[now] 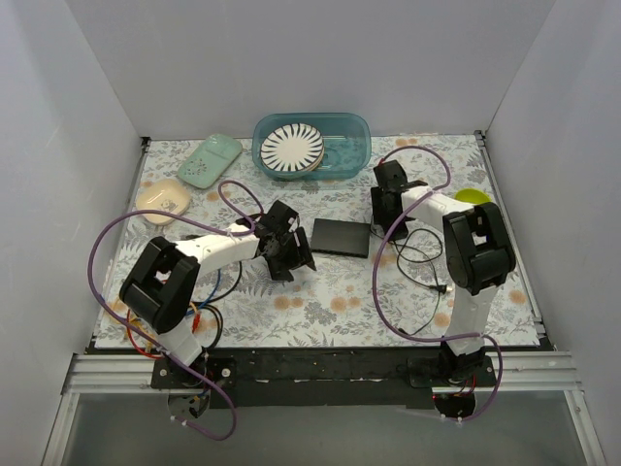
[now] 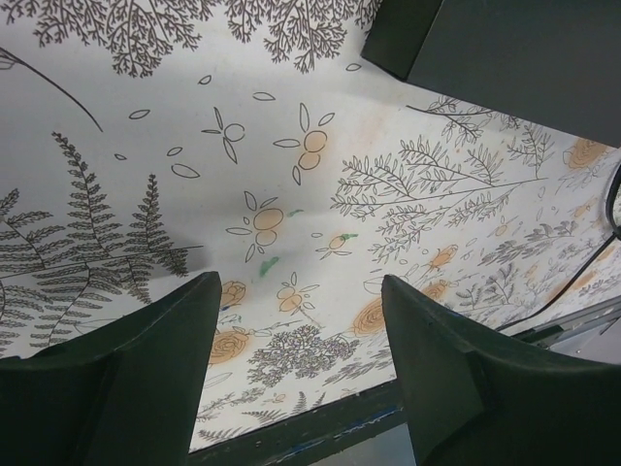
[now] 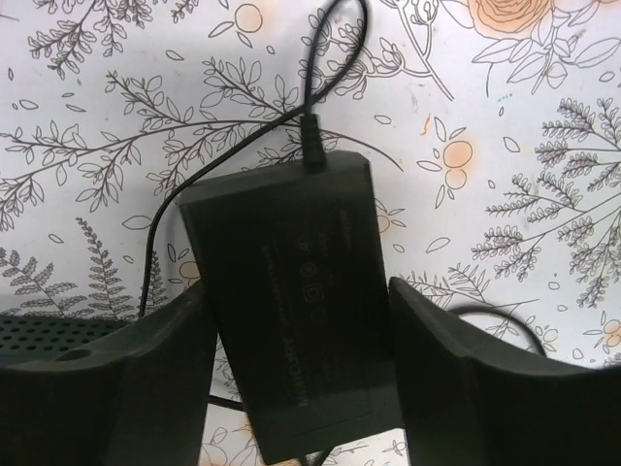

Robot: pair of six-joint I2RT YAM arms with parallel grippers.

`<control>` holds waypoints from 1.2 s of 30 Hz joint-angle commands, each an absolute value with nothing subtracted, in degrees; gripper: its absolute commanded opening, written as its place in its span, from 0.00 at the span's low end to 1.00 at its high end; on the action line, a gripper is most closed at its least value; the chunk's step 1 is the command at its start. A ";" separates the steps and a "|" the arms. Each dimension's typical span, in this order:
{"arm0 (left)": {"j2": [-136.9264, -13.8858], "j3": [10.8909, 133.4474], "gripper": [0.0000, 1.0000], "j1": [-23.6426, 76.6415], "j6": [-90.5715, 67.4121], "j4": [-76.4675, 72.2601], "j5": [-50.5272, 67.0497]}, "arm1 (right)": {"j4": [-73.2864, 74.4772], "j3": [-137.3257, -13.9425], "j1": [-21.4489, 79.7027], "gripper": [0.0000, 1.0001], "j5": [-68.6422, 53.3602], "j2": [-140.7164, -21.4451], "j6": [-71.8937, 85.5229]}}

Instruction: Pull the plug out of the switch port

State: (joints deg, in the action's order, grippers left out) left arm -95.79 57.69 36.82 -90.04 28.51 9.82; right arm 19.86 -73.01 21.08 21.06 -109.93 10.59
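The black switch (image 1: 340, 236) lies flat mid-table. In the right wrist view a black power adapter sits between and below my open right gripper (image 3: 296, 291), a finger on either side. A thin black cable (image 3: 320, 49) leads away from its far end. In the top view my right gripper (image 1: 383, 209) is just right of the switch. My left gripper (image 1: 291, 257) is open and empty just left of the switch. The left wrist view shows the left gripper (image 2: 301, 286) over floral cloth, with the switch corner (image 2: 485, 49) at top right.
A teal bin (image 1: 354, 126) holding a striped plate (image 1: 291, 148) stands at the back. A green dish (image 1: 209, 160) and a beige dish (image 1: 163, 201) lie back left. A yellow-green object (image 1: 473, 197) is at the right. Loose black cable (image 1: 417, 257) loops near the right arm.
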 commanded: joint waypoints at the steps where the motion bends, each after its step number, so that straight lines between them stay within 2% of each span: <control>1: -94.31 60.11 0.66 35.51 -89.12 30.58 7.74 | 24.96 -73.40 20.92 0.43 18.21 -108.92 14.58; 4: -93.96 60.47 0.66 33.84 -89.38 31.46 7.38 | 23.74 -70.50 21.18 0.19 16.10 -102.78 18.98; 6: -92.99 60.12 0.65 32.18 -89.65 31.47 7.29 | 23.12 -69.08 21.36 0.12 15.38 -99.60 20.21; 7: -92.64 59.68 0.65 31.73 -89.82 31.29 7.21 | 23.38 -69.17 21.79 0.04 15.38 -96.62 20.56; 8: -91.51 59.42 0.65 31.29 -90.00 31.20 6.86 | 24.25 -69.78 22.14 0.02 15.38 -95.11 21.09; 16: -85.61 58.80 0.64 29.18 -93.86 31.55 0.80 | 27.15 -72.95 33.20 0.01 21.97 -78.59 19.69; 22: -81.22 58.97 0.63 27.43 -100.62 37.08 -7.63 | 24.80 -74.09 41.29 0.01 14.52 -75.59 21.17; 29: -75.33 61.44 0.63 25.58 -97.13 37.09 -4.94 | 23.73 -82.34 43.33 0.01 4.41 -83.22 21.97; 36: -68.65 56.87 0.66 25.58 -97.38 31.65 1.82 | 17.06 -79.38 44.30 0.01 -12.55 -93.94 24.69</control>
